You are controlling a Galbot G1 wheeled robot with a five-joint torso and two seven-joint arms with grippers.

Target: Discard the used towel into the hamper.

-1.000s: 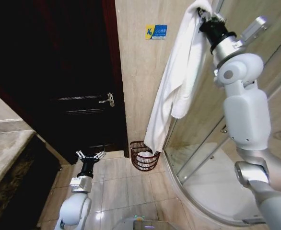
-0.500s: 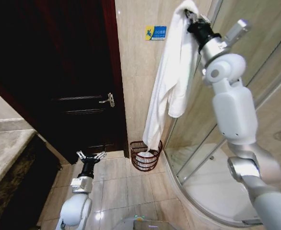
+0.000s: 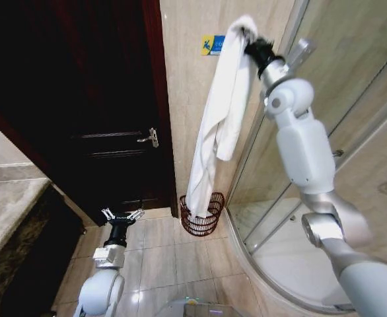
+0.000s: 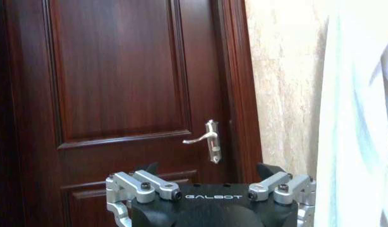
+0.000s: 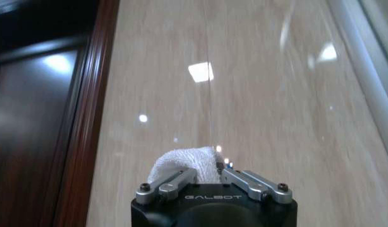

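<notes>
My right gripper (image 3: 249, 45) is raised high against the beige marble wall (image 3: 187, 99), its fingers pinched together on the top fold of the white towel (image 3: 213, 125); in the right wrist view a tuft of the terry cloth (image 5: 184, 163) pokes out between the closed fingers. From that grip the towel hangs straight down in a long drape, partly covering the small blue and yellow sign (image 3: 212, 45) on the wall. Its lower end dangles just above the hamper's rim, or touches it, or hangs down past it into the hamper; I can't tell which. The hamper (image 3: 203, 218), a reddish-brown open-weave basket, stands on the tiled floor (image 3: 160, 257) in the corner between the dark wooden door (image 3: 88, 119) and the curved glass shower enclosure (image 3: 325, 99). My left gripper (image 3: 121, 216) sits low near the floor in front of the door, fingers spread wide and holding nothing; its wrist view faces the door's silver lever handle (image 4: 207, 140), with the towel's edge (image 4: 355, 118) hanging to one side
</notes>
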